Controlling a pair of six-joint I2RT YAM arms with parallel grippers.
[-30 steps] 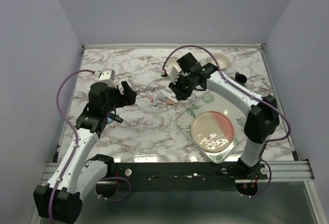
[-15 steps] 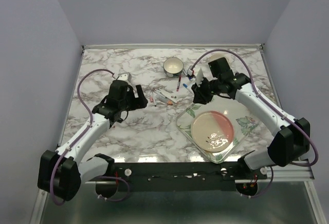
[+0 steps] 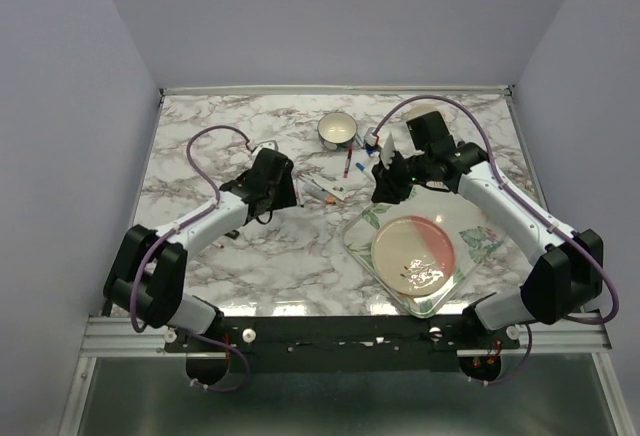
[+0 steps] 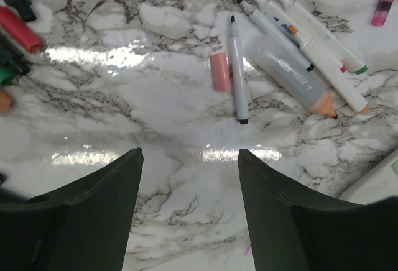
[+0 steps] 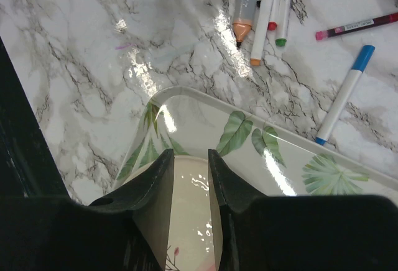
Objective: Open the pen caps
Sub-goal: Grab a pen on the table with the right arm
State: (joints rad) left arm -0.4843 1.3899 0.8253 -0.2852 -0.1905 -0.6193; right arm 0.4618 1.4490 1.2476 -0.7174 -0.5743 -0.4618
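Looking past my left fingers [image 4: 93, 209], spread wide and holding nothing, I see the markers [image 4: 292, 75] lying ahead and to the right on the counter [image 4: 155, 128], long axes slanted, their orange caps [image 4: 324, 104] at the nearer right ends. My right fingers [image 5: 149, 202], with only a narrow empty gap, hang over the tray [image 5: 286, 159]; I judge the left arm is nearer.

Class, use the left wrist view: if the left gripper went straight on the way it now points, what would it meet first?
Probably bare marble tabletop just ahead of the left gripper; depth is hard to judge. Further along that line lie the loose pink cap and a thin grey pen.
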